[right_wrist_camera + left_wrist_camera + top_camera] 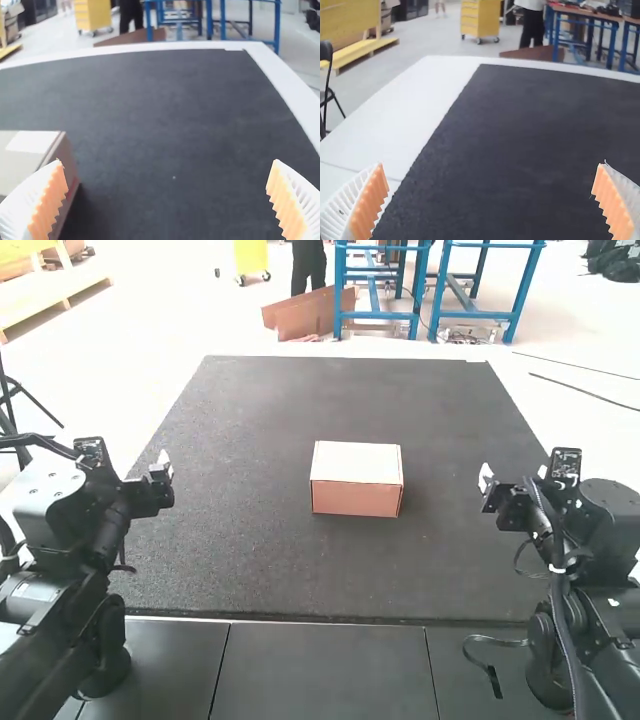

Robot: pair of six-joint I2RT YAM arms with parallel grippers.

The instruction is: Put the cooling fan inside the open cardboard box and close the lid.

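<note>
Your cardboard box (357, 478), lid shut, sat mid-mat (250, 430) with bare mat on all sides. Your left gripper (164, 469) and right gripper (487, 486) hovered near opposite mat edges, fingers apart.

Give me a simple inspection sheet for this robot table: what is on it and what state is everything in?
Surface: black mat lying flat on a white table.
Job's things: cardboard box at mid-mat, its lid down flat, apart from both grippers.
Clutter: nothing seen.
Grippers: left gripper open, holding nothing, above the mat's left edge; right gripper open, holding nothing, above the mat's right side, to the right of the box.
Cables: black cables loop along the right arm's base, off the mat.
Surroundings: dark panels along the near edge, between the arm bases.
</note>
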